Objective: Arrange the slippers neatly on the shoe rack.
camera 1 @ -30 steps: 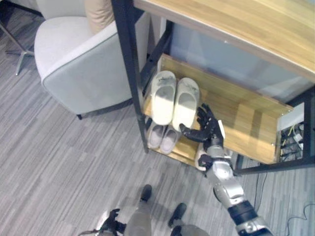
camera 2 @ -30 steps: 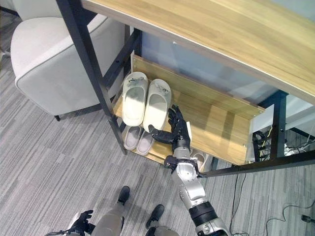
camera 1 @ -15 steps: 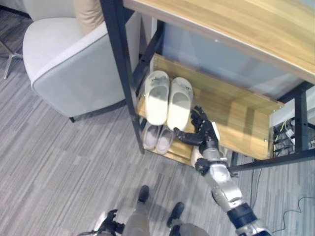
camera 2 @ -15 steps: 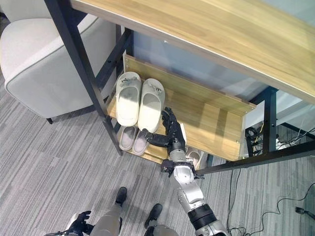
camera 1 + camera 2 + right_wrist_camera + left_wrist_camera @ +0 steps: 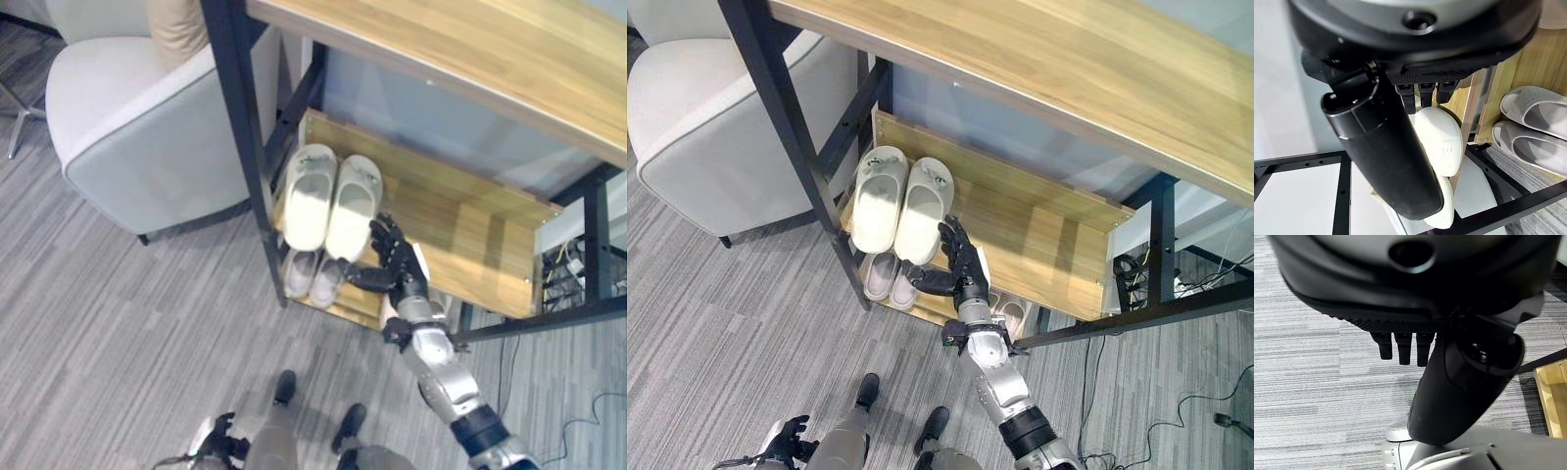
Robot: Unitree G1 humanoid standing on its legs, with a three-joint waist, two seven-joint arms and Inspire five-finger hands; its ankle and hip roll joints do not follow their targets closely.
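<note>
Just past the right hand (image 5: 960,262), fingers straight and spread, two cream slippers (image 5: 896,206) lie side by side on the rack's (image 5: 1058,245) middle shelf; fingertips touch the nearer one's heel edge. Below the hand, a grey pair (image 5: 890,279) sits on the bottom shelf. Left hand (image 5: 1449,377) hangs over the carpet (image 5: 1312,367), fingers relaxed.

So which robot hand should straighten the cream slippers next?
The right hand. Its open fingers are already at the heels of the cream foam slippers on the wooden shoe rack shelf. The left hand hangs low over the grey striped floor.
</note>
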